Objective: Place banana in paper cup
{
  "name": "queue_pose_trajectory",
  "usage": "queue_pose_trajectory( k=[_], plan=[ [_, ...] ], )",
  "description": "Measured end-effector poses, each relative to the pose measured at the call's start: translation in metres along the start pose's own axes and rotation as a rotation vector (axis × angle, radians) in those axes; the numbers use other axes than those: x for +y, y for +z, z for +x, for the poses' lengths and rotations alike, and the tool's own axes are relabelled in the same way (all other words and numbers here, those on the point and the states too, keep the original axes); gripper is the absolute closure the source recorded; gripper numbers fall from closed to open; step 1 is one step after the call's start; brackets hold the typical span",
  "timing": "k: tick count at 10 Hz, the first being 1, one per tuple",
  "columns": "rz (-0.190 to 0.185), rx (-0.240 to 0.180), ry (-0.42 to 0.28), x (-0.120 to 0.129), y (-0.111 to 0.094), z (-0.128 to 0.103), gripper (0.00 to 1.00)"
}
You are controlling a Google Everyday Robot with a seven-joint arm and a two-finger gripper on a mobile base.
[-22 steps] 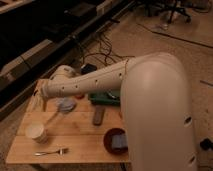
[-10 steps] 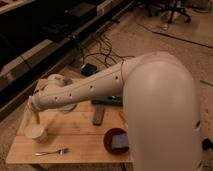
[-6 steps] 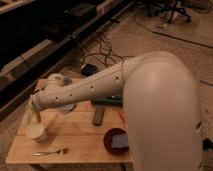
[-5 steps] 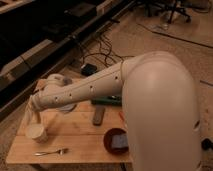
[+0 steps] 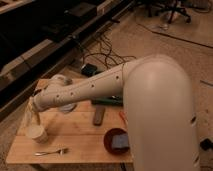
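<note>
The paper cup (image 5: pixel 37 134) is short and cream-white and stands near the left end of the wooden table (image 5: pixel 80 140). My gripper (image 5: pixel 33 116) hangs at the end of the long white arm, directly above the cup's rim. It is shut on the banana (image 5: pixel 34 118), a slender pale-yellow piece that points down toward the cup's mouth. I cannot tell whether the banana's lower tip is above the rim, at it or just inside it, or whether it touches the cup.
A fork (image 5: pixel 51 151) lies near the front edge. A red bowl (image 5: pixel 109 142) holding a blue-grey object sits at front right. A dark grey bar (image 5: pixel 99 115), an orange stick (image 5: pixel 121 116) and a green item (image 5: pixel 107 101) lie under the arm. Cables run across the floor behind.
Since the earliest frame the arm has swung left and brought the gripper from the table's back to above the cup. Over the last second it has hardly moved.
</note>
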Motion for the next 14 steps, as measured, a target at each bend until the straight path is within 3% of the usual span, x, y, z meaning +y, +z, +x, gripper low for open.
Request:
queue_pose_trajectory(
  k=[2, 10, 14],
  plan=[
    [-0.019, -0.003, 0.004, -0.002, 0.0, 0.001, 1.0],
    [-0.031, 0.004, -0.006, 0.001, 0.001, 0.0, 1.0],
    [-0.069, 0.002, -0.039, 0.019, -0.024, -0.004, 1.0]
  ],
)
